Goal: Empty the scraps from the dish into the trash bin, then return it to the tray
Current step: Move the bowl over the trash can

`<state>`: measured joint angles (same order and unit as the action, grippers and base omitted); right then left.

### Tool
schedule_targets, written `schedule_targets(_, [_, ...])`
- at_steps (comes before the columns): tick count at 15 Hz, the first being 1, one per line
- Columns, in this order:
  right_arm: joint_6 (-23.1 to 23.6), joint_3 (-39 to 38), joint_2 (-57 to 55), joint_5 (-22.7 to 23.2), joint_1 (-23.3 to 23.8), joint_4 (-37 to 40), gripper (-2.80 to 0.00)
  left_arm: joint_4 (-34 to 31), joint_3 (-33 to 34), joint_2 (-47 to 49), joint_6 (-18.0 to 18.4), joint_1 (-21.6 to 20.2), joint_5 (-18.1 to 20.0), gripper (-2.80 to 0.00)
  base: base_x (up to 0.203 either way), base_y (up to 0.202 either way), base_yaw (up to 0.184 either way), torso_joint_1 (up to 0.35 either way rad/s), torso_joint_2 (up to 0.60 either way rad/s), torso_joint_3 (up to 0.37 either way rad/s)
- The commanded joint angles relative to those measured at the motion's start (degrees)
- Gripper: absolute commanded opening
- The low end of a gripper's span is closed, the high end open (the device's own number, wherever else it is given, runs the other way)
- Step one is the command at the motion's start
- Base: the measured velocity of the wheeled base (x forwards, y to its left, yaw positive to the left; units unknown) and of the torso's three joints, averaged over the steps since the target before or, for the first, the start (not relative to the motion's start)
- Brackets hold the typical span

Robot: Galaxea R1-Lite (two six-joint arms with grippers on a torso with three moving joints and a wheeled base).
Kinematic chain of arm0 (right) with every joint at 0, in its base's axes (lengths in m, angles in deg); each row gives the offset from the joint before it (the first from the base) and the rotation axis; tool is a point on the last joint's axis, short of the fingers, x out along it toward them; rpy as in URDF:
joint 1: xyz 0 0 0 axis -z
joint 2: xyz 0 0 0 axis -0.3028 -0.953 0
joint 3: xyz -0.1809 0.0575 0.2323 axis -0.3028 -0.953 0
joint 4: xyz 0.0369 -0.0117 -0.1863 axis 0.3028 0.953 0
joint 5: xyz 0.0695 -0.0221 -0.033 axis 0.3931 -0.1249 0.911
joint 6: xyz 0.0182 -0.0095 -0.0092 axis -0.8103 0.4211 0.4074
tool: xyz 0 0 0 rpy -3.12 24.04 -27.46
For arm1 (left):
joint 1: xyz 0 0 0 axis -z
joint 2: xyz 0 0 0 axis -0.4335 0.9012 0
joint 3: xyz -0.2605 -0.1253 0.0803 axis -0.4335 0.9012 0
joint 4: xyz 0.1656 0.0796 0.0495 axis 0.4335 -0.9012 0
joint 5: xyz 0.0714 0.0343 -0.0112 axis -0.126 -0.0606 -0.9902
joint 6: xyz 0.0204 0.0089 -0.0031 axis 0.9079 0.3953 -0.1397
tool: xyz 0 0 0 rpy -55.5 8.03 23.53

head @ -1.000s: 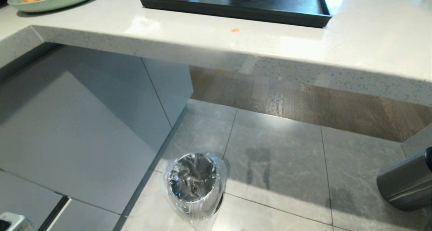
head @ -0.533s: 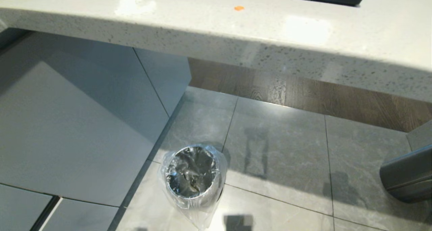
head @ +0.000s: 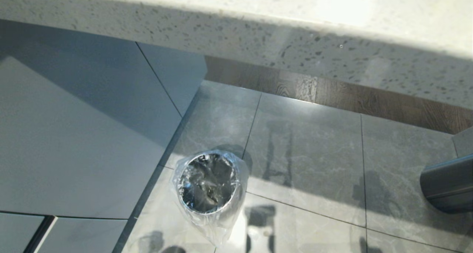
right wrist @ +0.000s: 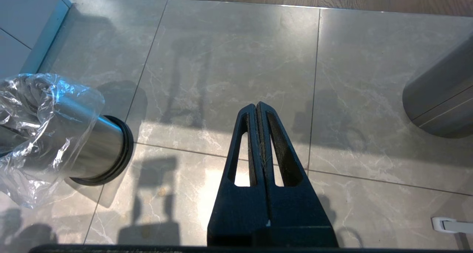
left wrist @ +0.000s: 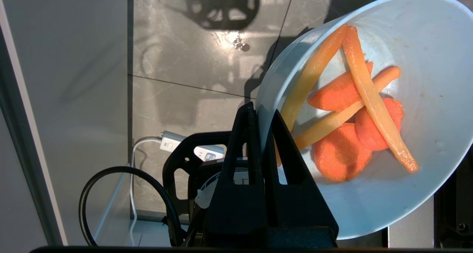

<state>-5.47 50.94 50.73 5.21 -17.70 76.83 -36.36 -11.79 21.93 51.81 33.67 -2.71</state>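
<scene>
The left gripper [left wrist: 261, 110] is pinching the rim of the dish [left wrist: 425, 97], one finger inside the wall and one outside, closed tight on it. The dish is hanging tilted over the grey floor tiles [left wrist: 192, 94], and the scraps [left wrist: 354, 112] are lying inside it: three orange carrot slices and three pale yellow sticks, the sticks crossing over the slices and one reaching up to the rim. Beneath the gripper a black cable [left wrist: 122, 194] is looping beside a white power strip [left wrist: 173, 142]; any marking on the strip is too small to read. In the head view neither arm is showing. The bin [head: 207, 186] is standing upright on the floor tiles just beside the corner of the grey cabinet [head: 81, 134], its clear bag spilling over the rim and down its side. The speckled white counter edge [head: 258, 34] is running across above it, and the tray is not appearing in any view. A dark steel cylinder [head: 449, 186] is sitting at the right edge, well apart from the bin. The right gripper [right wrist: 257, 107] is hanging over bare tiles between the bin [right wrist: 92, 149] and the dark cylinder [right wrist: 439, 97], its two fingers pressed together on nothing. No brand, label or writing is legible on anything.
</scene>
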Motion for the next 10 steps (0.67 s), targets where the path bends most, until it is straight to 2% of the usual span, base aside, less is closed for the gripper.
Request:
schedule_targets(1, [0.0, 0.0, -0.1, 0.0, 0.0, 0.0, -2.80, -0.1, 0.1, -0.4, 0.0, 0.0, 0.2, -2.80, 0.000, 0.000, 0.000, 0.004, 0.00, -0.036])
schedule_targets(8, [0.0, 0.0, -0.1, 0.0, 0.0, 0.0, -2.80, 2.8, 0.7, 0.6, 0.0, 0.2, 0.9, -2.80, 0.000, 0.000, 0.000, 0.000, 0.00, 0.000])
schedule_targets(10, [0.0, -0.1, -0.1, 0.0, 0.0, 0.0, -2.80, 4.6, 0.9, 1.8, 0.0, 0.2, 2.4, -2.80, 0.000, 0.000, 0.000, 0.000, 0.00, 0.000])
